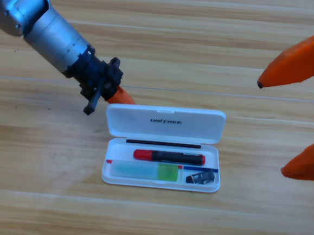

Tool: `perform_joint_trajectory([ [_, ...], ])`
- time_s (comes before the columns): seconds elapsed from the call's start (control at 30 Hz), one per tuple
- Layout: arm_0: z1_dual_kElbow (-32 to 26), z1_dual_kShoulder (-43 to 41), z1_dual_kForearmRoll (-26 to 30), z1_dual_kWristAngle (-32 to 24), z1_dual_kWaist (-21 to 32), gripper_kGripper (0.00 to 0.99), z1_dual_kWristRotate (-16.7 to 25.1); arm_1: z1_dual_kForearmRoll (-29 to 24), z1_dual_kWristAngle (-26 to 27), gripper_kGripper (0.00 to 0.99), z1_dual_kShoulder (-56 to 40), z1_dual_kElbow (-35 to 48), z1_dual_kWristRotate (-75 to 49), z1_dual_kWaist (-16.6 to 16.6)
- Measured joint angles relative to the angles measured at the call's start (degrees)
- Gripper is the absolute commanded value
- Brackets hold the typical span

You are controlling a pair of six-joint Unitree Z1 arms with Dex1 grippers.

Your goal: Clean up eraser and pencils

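Observation:
The white case (114, 175) lies open at the table's middle, its lid (199, 133) folded back towards the far side. Inside, the red marker with the black barrel (168, 157) lies along the back. In front of it rests the pale whitish-green stick (144, 171) with its bright green end to the right. The small dark eraser (200, 178) sits in the front right corner. My left gripper (123, 97) comes in from the upper left, its orange tip right at the lid's far left corner. My right gripper (271, 128) waits at the right edge, open, holding nothing.
Wooden table (42, 195) all around the case. The left arm's grey body (49, 30) crosses the upper left corner.

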Motion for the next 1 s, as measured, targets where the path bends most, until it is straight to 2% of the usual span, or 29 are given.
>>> perform_joint_trajectory([
  [0.47, 4.1, -4.1, -0.1, -0.2, -2.2, 0.000, 0.5, 0.0, 0.5, 0.959, 0.0, 0.0, 0.1, 0.0],
  [1.0, 12.4, -5.1, -8.0, 0.3, -5.4, 0.000, 1.4, 0.0, 0.5, 0.959, 0.0, 0.0, 0.2, 0.0],
])
